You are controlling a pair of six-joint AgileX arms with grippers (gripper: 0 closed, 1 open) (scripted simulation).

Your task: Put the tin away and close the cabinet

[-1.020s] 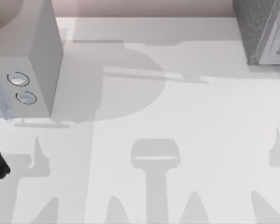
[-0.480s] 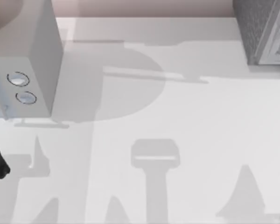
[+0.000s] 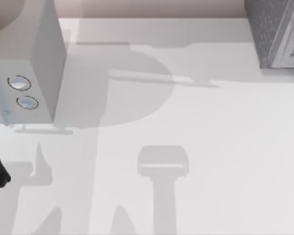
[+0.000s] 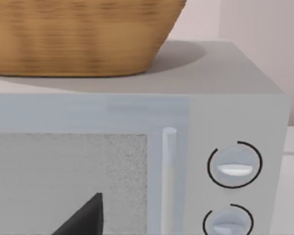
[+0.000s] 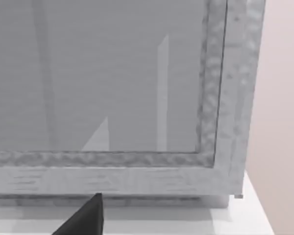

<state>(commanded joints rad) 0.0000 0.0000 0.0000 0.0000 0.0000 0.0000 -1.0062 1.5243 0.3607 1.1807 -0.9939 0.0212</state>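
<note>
Bright, even, shadow-patterned light over a pale table [image 3: 220, 147]

Soft-edged grey shadows lie across the table: a broad rounded one just right of the pale box with two dials [image 3: 27, 63], thin bar-shaped ones beyond it toward the cabinet [image 3: 277, 32], and a hammer-like one nearer the front edge, well clear of the box. In the left wrist view the basket [image 4: 78, 34] on the box looks blurred and casts a soft shadow on its top. The cabinet's door panel carries faint pale streaks.
</note>
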